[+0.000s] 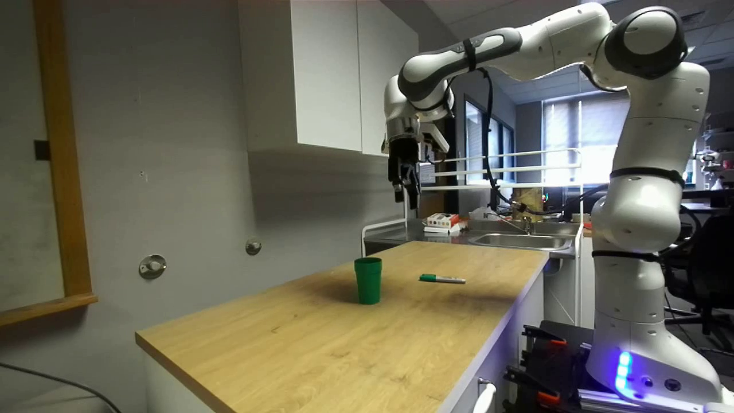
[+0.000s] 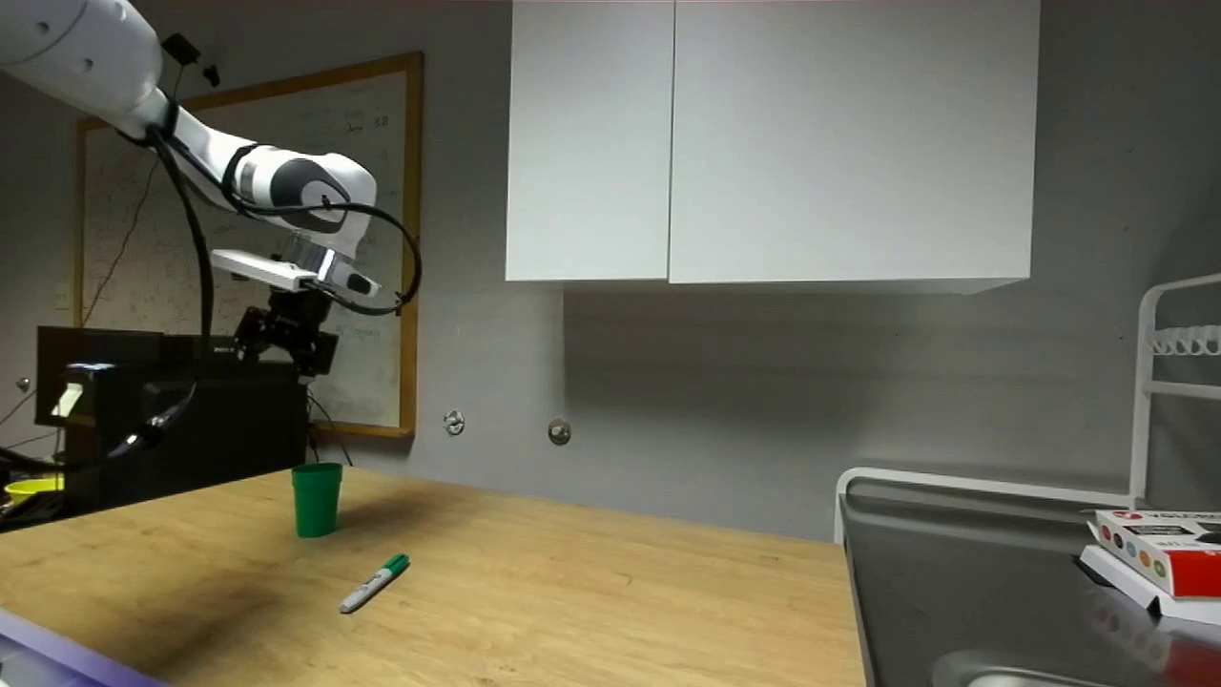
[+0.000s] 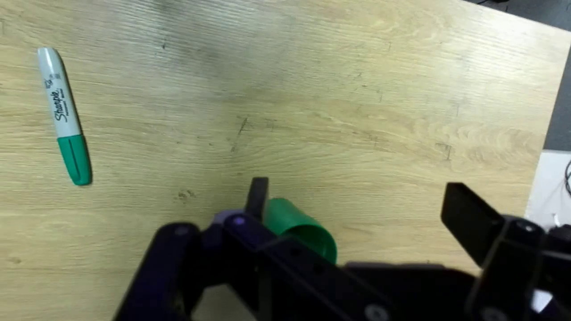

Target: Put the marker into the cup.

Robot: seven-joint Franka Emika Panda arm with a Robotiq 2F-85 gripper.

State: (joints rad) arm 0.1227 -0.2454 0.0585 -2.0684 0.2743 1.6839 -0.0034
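The tool (image 3: 357, 192) hangs high over the bench (image 1: 344, 355), with its two black fingers (image 3: 468, 218) spread wide and holding nothing. The marker (image 3: 64, 116) lies flat on the bench, off to one side of the tool, well apart from both fingers. It has a green cap, and the cap end is nearer the green cup (image 1: 368, 281). The cup stands up straight, mouth up, near the marker but not touching it.

I think the job right now is to go and get the marker. The arm (image 1: 659, 132) should slide sideways until the tool is right over it, then turn so one finger can go down on each long side. It should come down slow and straight, almost to the bench, because the marker is thin and could roll. After a firm pinch, lift it higher than the cup and tip one end down before letting go.

The cup is the thing to watch: a low swing could bump it over, as it looks light. A black cable (image 2: 205, 286) hangs from the arm and might catch. A white cupboard (image 2: 763, 143) hangs above the back of the bench, so don't swing up there. The box (image 2: 1135, 553) and the sink (image 1: 516, 241) sit past the end of the bench, out of the way.
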